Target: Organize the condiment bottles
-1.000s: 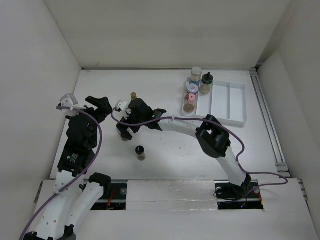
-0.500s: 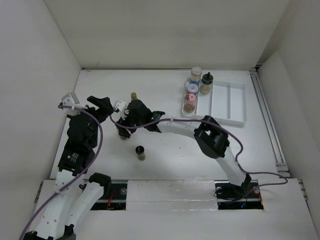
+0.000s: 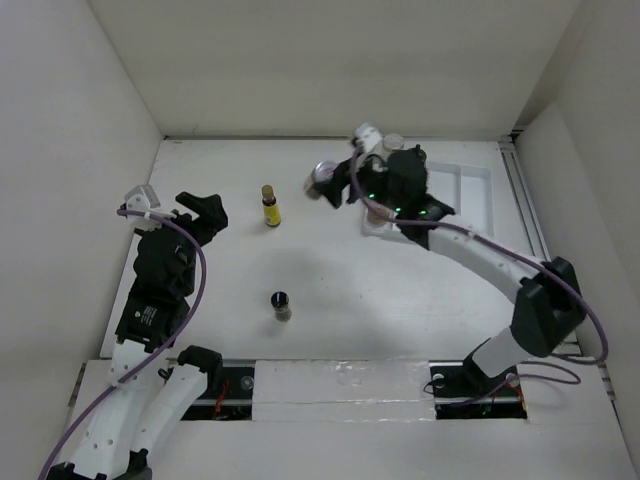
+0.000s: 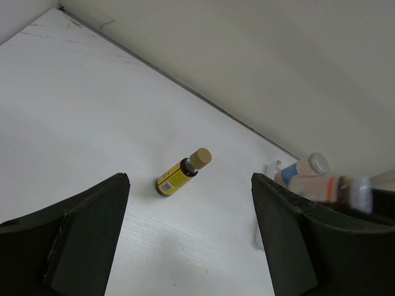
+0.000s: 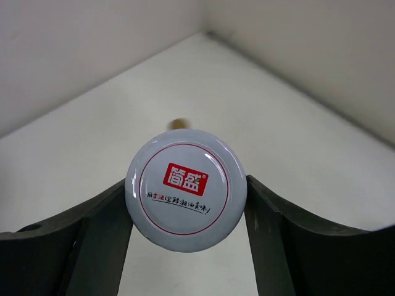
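My right gripper (image 3: 330, 184) is shut on a silver-lidded jar (image 3: 322, 174) and holds it above the table, just left of the white tray (image 3: 470, 205). In the right wrist view the jar's lid (image 5: 186, 189), with a red label, fills the gap between my fingers (image 5: 99, 234). A slim yellow bottle (image 3: 269, 205) stands left of it and also shows in the left wrist view (image 4: 183, 172). A small black-capped bottle (image 3: 281, 304) stands alone nearer the front. My left gripper (image 3: 205, 212) is open and empty, left of the yellow bottle.
The tray's left compartment holds several bottles, mostly hidden by my right arm; a cream-lidded one (image 3: 393, 143) and a dark-capped one (image 3: 413, 156) show. A blue-banded one (image 4: 307, 174) shows in the left wrist view. White walls close in the table.
My right arm has swung from the middle-left of the table back and to the right toward the tray, carrying the silver-lidded jar. The yellow bottle is now uncovered. My left arm has not moved.
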`<control>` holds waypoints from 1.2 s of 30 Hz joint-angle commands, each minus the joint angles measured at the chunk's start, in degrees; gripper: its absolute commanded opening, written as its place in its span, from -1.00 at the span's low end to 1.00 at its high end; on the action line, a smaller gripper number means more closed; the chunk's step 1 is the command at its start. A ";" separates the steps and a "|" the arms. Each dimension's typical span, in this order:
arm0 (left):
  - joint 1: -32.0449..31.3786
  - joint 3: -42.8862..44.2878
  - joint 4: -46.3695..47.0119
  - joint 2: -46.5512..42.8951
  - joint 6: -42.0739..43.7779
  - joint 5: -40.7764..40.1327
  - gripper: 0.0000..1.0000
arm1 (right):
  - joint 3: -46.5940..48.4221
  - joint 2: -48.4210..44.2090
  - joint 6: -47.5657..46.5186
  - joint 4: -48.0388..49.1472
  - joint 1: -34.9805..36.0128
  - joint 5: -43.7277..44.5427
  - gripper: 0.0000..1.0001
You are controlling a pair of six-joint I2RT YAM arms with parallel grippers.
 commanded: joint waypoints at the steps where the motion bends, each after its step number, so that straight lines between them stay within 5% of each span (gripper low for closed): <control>1: -0.10 0.93 2.87 -0.53 1.07 1.76 0.51 | -5.99 -8.48 2.84 12.04 -8.84 5.90 -0.13; 7: -0.10 0.93 3.49 0.08 1.07 2.30 0.51 | -13.47 -13.68 6.27 9.93 -21.85 10.93 -0.16; 15: -0.10 0.93 4.10 0.61 1.60 3.53 0.51 | -10.23 -1.48 6.27 9.23 -31.00 10.23 -0.18; 36: -0.10 0.93 4.10 1.23 2.66 3.53 0.51 | 0.32 16.10 5.12 9.84 -31.89 12.69 -0.11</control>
